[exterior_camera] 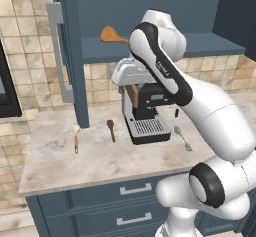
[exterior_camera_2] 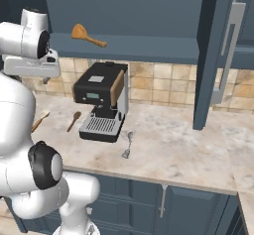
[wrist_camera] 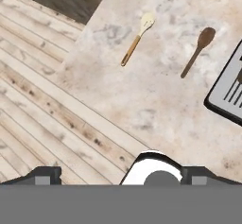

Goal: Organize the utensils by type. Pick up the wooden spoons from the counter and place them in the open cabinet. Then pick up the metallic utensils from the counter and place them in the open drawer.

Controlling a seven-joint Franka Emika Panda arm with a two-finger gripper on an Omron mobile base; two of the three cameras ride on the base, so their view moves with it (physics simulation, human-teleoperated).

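Observation:
The large orange wooden spoon (exterior_camera: 108,35) (exterior_camera_2: 85,36) lies on the shelf of the open cabinet (exterior_camera: 165,48) (exterior_camera_2: 149,50). Three utensils lie on the counter. The cream-bowled wooden spoon (exterior_camera: 76,137) (wrist_camera: 138,38) is at the left. The short dark brown spoon (exterior_camera: 111,129) (exterior_camera_2: 74,120) (wrist_camera: 197,50) lies beside it. The silver metal spoon (exterior_camera: 183,138) (exterior_camera_2: 128,145) is right of the coffee machine. My gripper (wrist_camera: 125,175) hangs open and empty high above the counter's front left edge, pointing down, well short of the two left spoons. The open drawer is out of view.
A black coffee machine (exterior_camera: 145,112) (exterior_camera_2: 101,100) stands mid-counter, its drip tray (wrist_camera: 228,95) near the brown spoon. The cabinet door (exterior_camera: 75,56) (exterior_camera_2: 211,55) with its grey bar handle stands swung out over the counter. Shut drawer fronts (exterior_camera: 130,191) sit below. Wooden floor (wrist_camera: 38,100) lies beyond the edge.

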